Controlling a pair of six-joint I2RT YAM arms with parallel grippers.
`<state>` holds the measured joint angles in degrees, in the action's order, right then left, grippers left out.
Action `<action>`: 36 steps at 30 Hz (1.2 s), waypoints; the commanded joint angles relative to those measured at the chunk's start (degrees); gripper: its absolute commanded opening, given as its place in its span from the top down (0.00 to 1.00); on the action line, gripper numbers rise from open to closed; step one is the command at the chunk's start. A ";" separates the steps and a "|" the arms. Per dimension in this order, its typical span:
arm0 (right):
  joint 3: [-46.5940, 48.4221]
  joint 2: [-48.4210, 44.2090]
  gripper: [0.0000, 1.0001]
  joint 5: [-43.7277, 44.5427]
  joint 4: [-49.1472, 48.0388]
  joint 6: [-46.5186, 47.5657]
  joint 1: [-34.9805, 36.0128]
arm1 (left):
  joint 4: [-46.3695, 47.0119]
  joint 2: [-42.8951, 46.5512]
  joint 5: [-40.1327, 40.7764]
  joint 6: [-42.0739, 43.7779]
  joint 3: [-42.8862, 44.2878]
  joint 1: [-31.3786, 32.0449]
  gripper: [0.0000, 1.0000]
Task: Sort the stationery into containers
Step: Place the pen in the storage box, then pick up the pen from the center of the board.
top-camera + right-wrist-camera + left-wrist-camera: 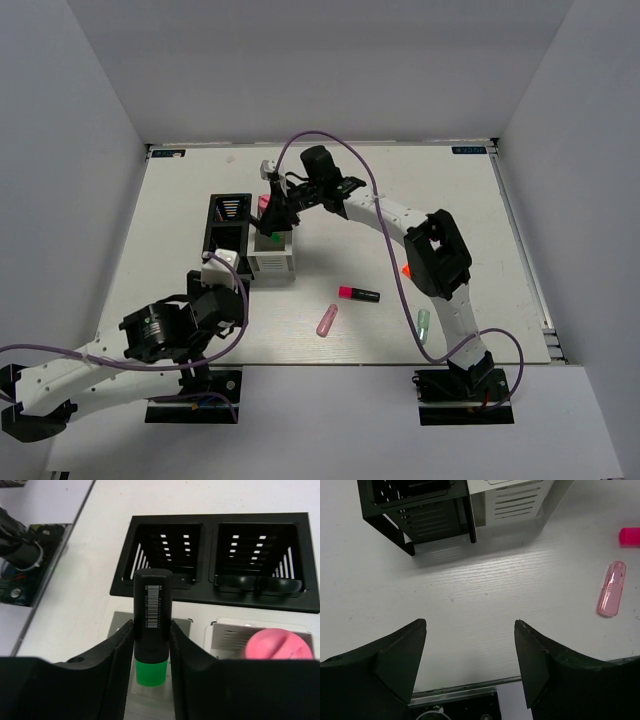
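Note:
My right gripper (151,630) is shut on a black highlighter with a green cap (152,610). It holds it upright, cap down, over one compartment of the white organizer (120,622). A round pink object sits in that organizer's other compartment. The black organizer (215,592) stands just left of the white one, with dark rounded shapes low inside it. In the top view the right gripper (272,222) is above the white organizer (272,262). My left gripper (470,625) is open and empty over bare table, near the black organizer (420,510).
A pink-capped highlighter (358,293), a pale pink stick (327,319) and a mint stick (423,322) lie on the table right of the organizers. An orange cap (406,268) peeks out behind the right arm. The table's near edge lies just below my left fingers.

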<state>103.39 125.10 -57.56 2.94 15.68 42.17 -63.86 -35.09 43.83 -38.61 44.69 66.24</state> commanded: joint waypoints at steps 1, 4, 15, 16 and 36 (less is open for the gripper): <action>1.11 -1.08 0.63 2.27 0.75 3.39 0.28 | 1.89 -1.20 -1.29 0.20 -0.13 0.38 0.19; 1.11 -2.22 0.56 2.36 1.01 2.51 0.10 | 3.29 -2.26 -2.52 1.08 -0.13 0.38 0.19; -0.03 -12.06 1.00 5.60 1.62 -10.48 -1.65 | 9.44 -4.28 -7.69 4.06 -0.74 0.47 0.52; -0.03 -13.46 1.00 10.58 8.07 -14.67 -2.00 | 12.15 -4.98 -8.41 4.68 -0.83 0.47 0.67; -42.75 -52.93 0.86 25.65 44.87 2.59 -24.32 | 18.33 -56.66 -42.24 52.82 32.90 -5.94 0.16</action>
<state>59.94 77.60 -30.92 47.09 14.46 19.75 -45.52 -90.04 8.97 4.49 73.41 62.72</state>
